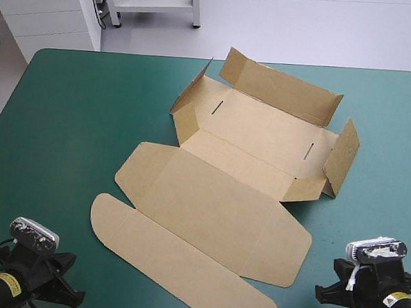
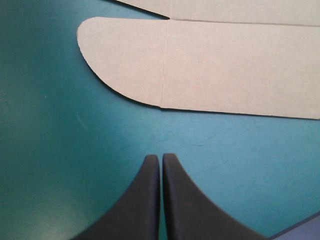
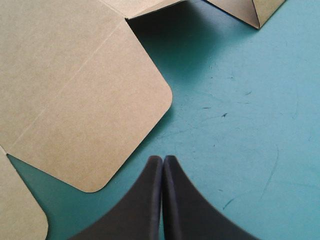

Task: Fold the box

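The brown box (image 1: 219,198) lies mid-table as a cut sheet. Its far half forms a shallow tray with the back wall (image 1: 280,85) and both side walls raised; the lid panel and its long rounded flap (image 1: 174,263) lie flat toward the near edge. My left gripper (image 1: 39,283) hovers over the near left corner, shut, with the flap's rounded end (image 2: 130,65) just ahead of its tips (image 2: 161,157). My right gripper (image 1: 345,285) sits at the near right, shut, beside the lid's rounded corner (image 3: 150,100). Neither touches the board.
Bare teal-green cover (image 1: 64,127) spreads left of the box and along the right side (image 1: 383,184). The raised right side wall (image 1: 342,155) stands ahead of my right gripper. The table's near edge is close behind both arms.
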You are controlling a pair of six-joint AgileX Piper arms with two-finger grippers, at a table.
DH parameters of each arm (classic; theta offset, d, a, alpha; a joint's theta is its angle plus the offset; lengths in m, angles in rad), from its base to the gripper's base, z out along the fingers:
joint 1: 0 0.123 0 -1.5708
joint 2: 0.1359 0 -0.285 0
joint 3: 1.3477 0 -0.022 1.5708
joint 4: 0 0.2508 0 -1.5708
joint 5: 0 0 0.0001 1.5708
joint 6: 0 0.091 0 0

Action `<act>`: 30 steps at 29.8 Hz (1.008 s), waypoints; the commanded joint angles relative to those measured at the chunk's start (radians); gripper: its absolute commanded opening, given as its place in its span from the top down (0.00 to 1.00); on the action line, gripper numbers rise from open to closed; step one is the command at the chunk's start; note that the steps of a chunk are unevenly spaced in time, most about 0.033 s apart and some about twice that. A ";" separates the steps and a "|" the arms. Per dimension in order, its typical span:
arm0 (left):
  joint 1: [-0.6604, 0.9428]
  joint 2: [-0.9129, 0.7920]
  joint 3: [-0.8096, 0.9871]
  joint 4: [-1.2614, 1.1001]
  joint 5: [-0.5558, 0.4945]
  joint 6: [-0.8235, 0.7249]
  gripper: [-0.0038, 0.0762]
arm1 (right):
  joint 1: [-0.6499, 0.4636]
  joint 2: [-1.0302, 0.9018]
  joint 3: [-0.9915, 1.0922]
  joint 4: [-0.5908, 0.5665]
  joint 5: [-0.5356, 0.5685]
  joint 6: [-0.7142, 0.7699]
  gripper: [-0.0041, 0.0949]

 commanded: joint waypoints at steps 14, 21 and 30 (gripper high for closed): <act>0.000 0.011 -0.022 -0.011 -0.046 -0.005 0.96 | 0.000 0.007 -0.025 0.027 -0.041 -0.009 0.93; 0.000 0.011 -0.022 -0.011 -0.046 -0.005 0.96 | 0.000 0.007 -0.025 0.024 -0.036 0.026 0.35; 0.000 0.011 -0.022 -0.011 -0.046 -0.005 0.96 | 0.000 0.007 -0.025 -0.028 -0.025 0.108 0.02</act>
